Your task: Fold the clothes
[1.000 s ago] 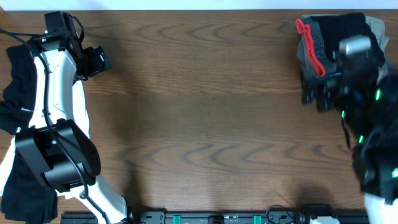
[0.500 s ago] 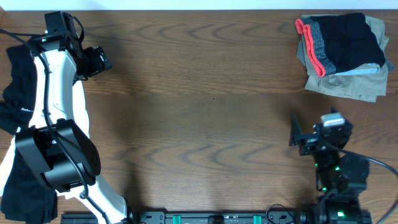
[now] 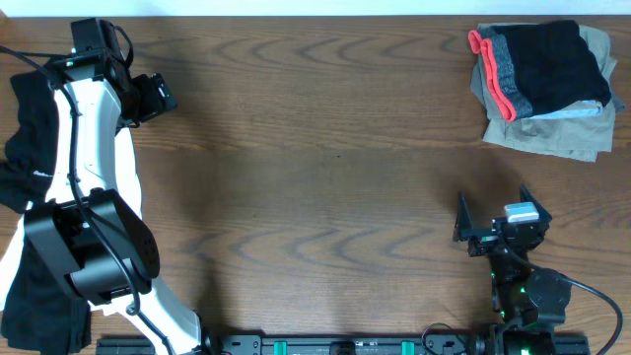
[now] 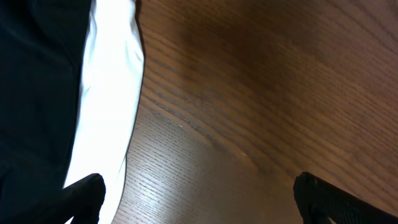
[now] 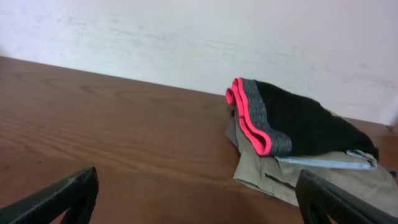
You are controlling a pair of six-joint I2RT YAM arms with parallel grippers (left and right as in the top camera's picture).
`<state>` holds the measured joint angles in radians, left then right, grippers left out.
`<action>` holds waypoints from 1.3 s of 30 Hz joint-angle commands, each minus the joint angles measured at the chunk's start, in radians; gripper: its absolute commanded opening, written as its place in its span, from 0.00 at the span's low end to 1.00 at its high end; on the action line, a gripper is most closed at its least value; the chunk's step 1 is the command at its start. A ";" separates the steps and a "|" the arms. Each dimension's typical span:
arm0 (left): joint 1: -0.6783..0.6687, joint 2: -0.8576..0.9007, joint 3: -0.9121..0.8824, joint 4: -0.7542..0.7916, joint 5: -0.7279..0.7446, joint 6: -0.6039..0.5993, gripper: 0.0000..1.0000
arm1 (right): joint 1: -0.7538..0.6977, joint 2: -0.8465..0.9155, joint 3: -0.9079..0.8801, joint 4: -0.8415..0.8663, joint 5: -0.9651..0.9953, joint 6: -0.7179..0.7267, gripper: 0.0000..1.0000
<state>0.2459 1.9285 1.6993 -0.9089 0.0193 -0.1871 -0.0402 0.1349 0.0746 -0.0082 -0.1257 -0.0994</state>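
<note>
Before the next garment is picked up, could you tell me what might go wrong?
The loose black and white garments lie bunched under the left arm, so its open jaws may grab several layers or drag the heap. The folded stack sits near the table's far edge; a nudge could unfold it.

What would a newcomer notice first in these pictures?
The folded black pants with a coral-red-edged waistband, lying on a taupe garment at the far right corner of the table. At the left edge, unfolded black clothes lie heaped beside the left arm.
</note>
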 commanded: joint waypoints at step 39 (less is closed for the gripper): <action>-0.001 0.016 -0.008 -0.002 -0.003 -0.010 0.98 | -0.013 -0.130 -0.069 -0.062 0.069 0.016 0.99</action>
<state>0.2459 1.9285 1.6993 -0.9092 0.0193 -0.1871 -0.0406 0.0128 0.0109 -0.0692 -0.0696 -0.0948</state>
